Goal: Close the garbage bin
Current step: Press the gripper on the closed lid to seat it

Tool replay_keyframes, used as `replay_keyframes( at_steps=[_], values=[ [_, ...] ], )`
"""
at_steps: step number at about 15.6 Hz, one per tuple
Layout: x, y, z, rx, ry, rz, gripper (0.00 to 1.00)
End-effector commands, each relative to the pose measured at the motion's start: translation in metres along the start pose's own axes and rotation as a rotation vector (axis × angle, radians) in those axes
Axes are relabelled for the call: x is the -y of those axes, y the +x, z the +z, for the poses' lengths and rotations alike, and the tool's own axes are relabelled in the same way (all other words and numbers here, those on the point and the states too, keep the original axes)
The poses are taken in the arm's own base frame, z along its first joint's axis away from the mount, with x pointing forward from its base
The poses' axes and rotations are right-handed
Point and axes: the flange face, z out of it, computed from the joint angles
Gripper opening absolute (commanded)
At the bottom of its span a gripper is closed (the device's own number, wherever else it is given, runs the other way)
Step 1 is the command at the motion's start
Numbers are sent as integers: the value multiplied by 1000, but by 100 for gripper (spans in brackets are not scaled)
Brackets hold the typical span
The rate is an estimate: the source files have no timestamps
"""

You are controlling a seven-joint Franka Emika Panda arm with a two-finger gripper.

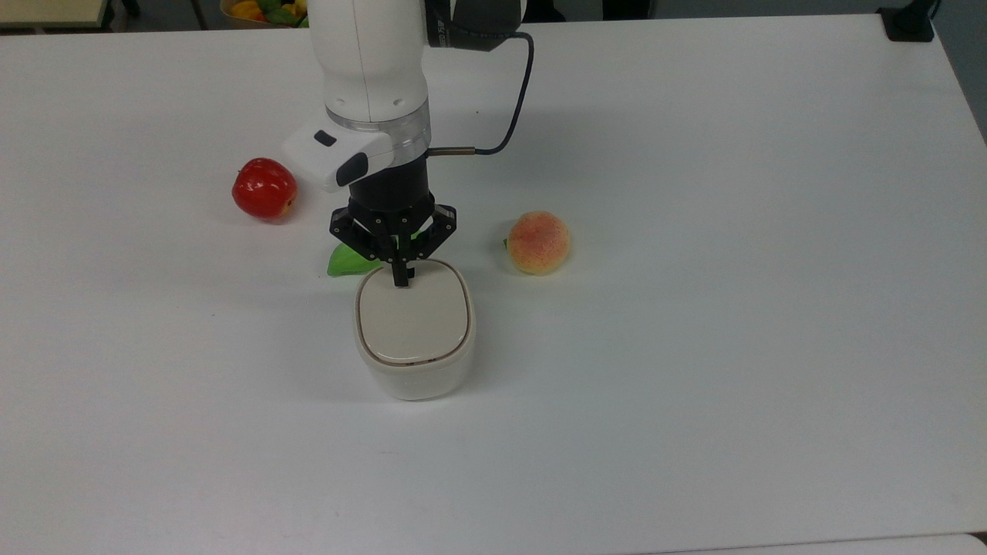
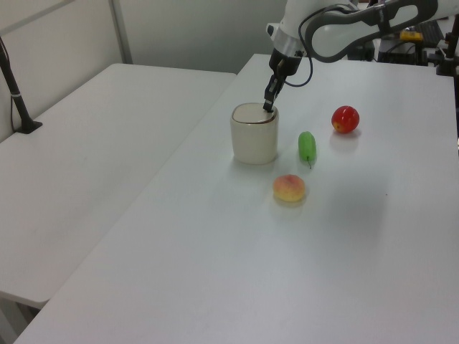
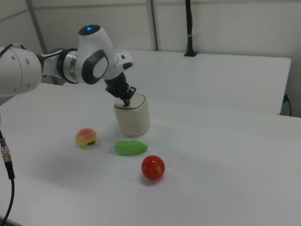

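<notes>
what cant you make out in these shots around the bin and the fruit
- Inside of the garbage bin: hidden by its flat lid in the top view.
- Lid's black button: not discernible; the gripper covers that edge in the top view.
- Green fruit: mostly hidden behind the gripper in the top view; whole in the right view.
- Bowl of fruit: cut off by the top view's upper edge.
- Contact between the fingers and the lid: too small to judge in the left view.
</notes>
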Motion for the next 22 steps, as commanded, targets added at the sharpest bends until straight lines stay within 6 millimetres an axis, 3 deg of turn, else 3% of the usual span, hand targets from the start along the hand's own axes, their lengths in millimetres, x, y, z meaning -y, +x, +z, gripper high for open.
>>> replay_keyframes(
  at_steps=[1, 15, 22],
  values=[
    [6, -4, -1, 20, -6, -16, 0],
    [6, -10, 27, 57, -5, -17, 0],
    [7, -8, 21, 50, -5, -18, 0]
  ],
)
